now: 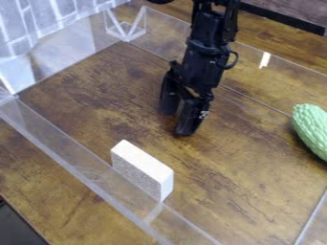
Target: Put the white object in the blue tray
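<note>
Gripper (188, 103) is wide open, as far as it goes, fingers pointing down at the wooden counter (90, 105), nothing between them. Can't tell if the fingertips touch the wood or sit just above it. Arm (208, 43) is black, comes in from the top of the view, somewhat right of centre.

Writing: no brand, label or text readable on anything.

Counts:
- white block (141, 170): one. Matte, plain, rectangular. On the counter, in the lower part of the view, apart from the gripper and nearer the camera. Its long side runs diagonally, upper left to lower right.
- green bumpy oval object (311, 130): one. At the right edge, partly cut off by the frame, well apart from the block and out to the right of the gripper.
- arm: one, with one gripper on it.

Clear see-through walls (76, 158) run around the work area; block is just beside the near one. Pale ribbed thing (45, 27) at upper left, can't say what it is. Small white piece (265, 59) near the far wall, right of the arm, too small to identify.
</note>
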Robot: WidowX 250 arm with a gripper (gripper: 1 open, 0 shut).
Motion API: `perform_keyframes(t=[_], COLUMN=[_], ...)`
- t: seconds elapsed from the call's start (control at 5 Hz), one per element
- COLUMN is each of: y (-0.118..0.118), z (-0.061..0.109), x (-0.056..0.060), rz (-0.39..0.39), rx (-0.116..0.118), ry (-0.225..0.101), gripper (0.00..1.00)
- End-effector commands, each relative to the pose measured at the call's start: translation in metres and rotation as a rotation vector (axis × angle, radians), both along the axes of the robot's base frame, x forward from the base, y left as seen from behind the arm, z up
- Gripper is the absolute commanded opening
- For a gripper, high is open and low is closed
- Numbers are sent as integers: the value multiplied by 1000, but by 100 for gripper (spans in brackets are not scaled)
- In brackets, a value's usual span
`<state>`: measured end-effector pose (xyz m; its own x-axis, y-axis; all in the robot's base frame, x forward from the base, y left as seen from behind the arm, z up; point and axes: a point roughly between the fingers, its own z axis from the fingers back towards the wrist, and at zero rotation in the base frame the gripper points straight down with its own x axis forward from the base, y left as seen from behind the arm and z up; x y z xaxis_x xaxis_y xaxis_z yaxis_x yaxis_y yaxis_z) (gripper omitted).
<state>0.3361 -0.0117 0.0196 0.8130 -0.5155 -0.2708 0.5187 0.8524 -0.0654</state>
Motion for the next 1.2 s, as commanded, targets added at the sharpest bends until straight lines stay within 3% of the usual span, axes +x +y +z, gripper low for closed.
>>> perform_keyframes(t=[0.0, 1.0], y=[2, 10], z=[-2, -4], x=[-4, -10], rz=[-29, -51], rx=[-4, 7], ry=[23, 67], gripper=[100, 100])
